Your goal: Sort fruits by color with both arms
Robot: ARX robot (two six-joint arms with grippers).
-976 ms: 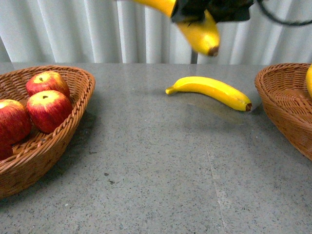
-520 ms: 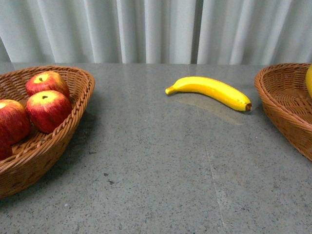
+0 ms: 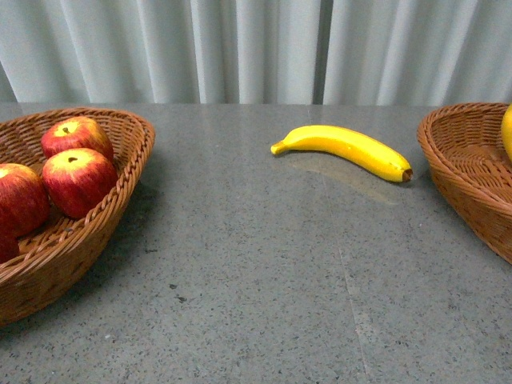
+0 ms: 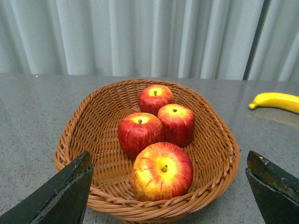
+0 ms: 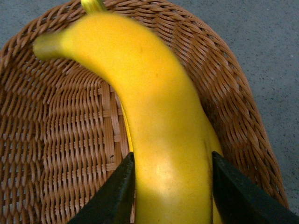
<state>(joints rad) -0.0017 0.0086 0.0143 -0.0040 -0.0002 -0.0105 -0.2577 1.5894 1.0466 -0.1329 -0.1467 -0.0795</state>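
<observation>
The right gripper (image 5: 173,186) is clamped across the thick middle of a banana (image 5: 154,116), one black finger on each flank. The fruit hangs directly over the right basket (image 5: 60,154), its greenish tip pointing across the weave. Whether it already touches the wicker cannot be told. A second banana (image 3: 344,150) lies flat on the grey table (image 3: 240,280), near that basket's rim on the side facing the left basket (image 4: 93,121), with its brown tip towards the right basket. The left basket sits well apart across the table and holds four red apples (image 4: 163,170) bunched together. The left gripper (image 4: 170,196) hovers just short of it with its jaws spread wide and nothing between them. The held banana looks glossy and smooth, so it is probably light and stiff but slippery, and a curved body can roll or pivot between flat pads. The present grip at the broad belly seems the safest place, since the tapered ends give little surface. The loose banana should be taken the same way: across its mid-length, jaws closing on the two sides of the curve rather than over its arch. The apples look firm and round and would want a grip across their widest girth.
</observation>
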